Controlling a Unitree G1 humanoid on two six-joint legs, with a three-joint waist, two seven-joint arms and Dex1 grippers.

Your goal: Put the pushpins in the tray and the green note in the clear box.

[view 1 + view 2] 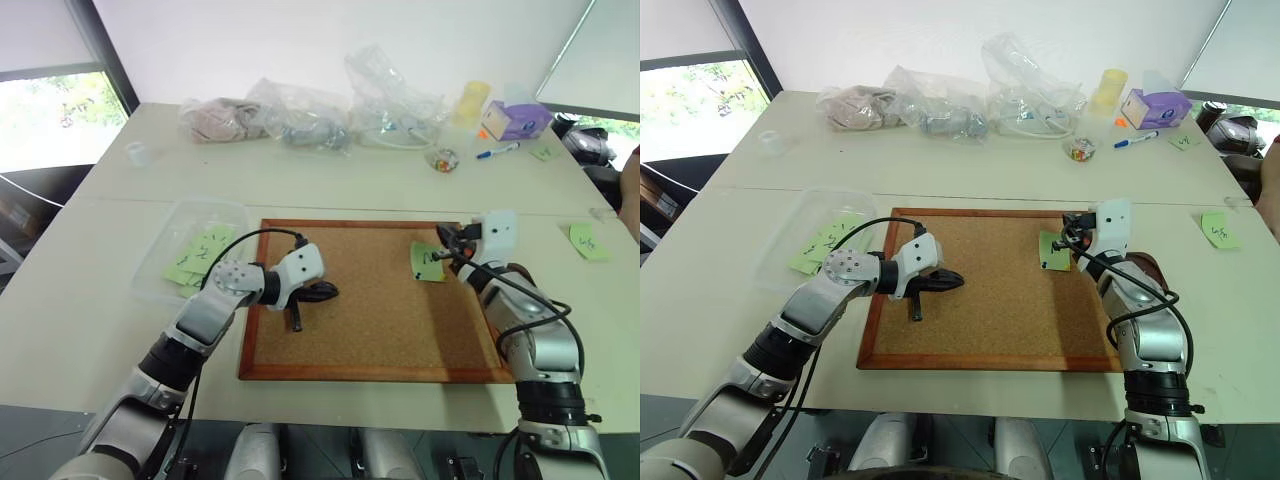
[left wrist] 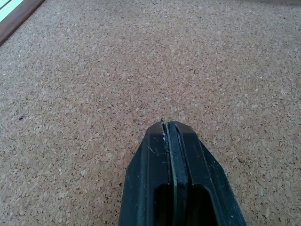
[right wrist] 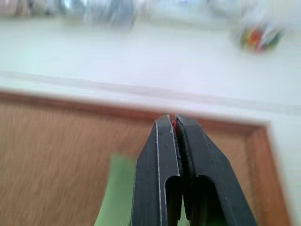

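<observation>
Pinching a red pushpin [image 3: 173, 123], right pincer [image 1: 447, 243] over corkboard [image 1: 380, 330] edge, left pincer [image 2: 168, 126] closed, empty.

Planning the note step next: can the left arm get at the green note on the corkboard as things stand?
Probably yes, though not freely: the left pincer is shut over the bare corkboard with nothing between it and the green note, but the right pincer sits right at the note's edge.

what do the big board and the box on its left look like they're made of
Board: cork, from its speckled, grainy tan matte face, in a reddish-brown frame that looks like varnished wood. Clear box: likely thin glossy plastic; the green notes inside show through it.
</observation>
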